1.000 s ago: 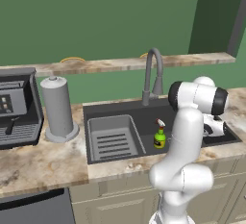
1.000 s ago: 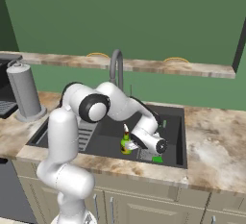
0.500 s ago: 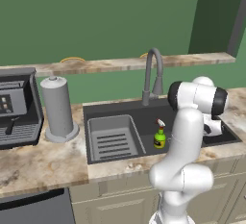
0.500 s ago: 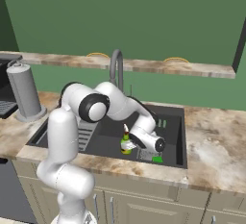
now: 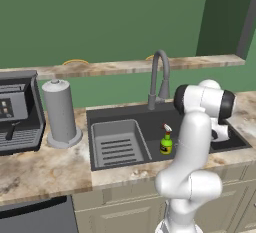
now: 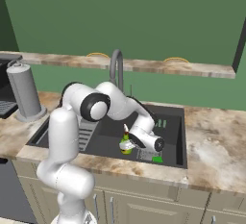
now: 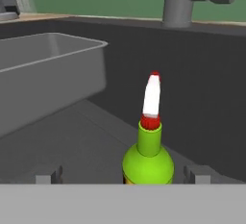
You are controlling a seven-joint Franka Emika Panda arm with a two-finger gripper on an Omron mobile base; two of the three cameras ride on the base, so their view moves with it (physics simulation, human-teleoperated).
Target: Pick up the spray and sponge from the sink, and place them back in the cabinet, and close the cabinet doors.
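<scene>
hand [image 7: 123, 176] wide open | short of spray [image 7: 149, 158] | in sink [image 7: 211, 98]

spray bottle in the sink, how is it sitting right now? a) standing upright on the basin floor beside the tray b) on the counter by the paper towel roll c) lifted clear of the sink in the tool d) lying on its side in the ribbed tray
a: the spray bottle stands upright on the dark floor of the sink, just right of the ribbed tray, with the open tool still short of it, its fingers apart but not yet around it.
</scene>
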